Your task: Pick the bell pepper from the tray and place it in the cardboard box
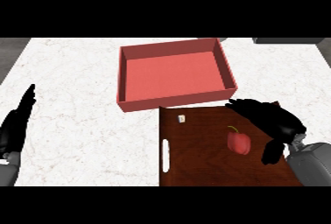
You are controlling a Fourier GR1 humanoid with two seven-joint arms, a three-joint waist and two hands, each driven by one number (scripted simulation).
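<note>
A red bell pepper [239, 142] with a green stem lies on the dark wooden tray [200, 166] at the lower right. My right hand [271, 120] hovers over the tray's right side, just right of the pepper, fingers spread and relaxed, thumb [272, 152] hanging down beside it without touching it. Behind the tray sits the reddish open box [174, 72], with nothing inside. My left hand [18, 118] rests at the left edge, fingers straight and pointing up.
A small pale item [182, 118] lies on the tray near its far left corner. The tray has a slot handle [165, 155] on its left side. White marble counter [77, 87] surrounds the box and tray. A grey object [287, 40] shows at the top right.
</note>
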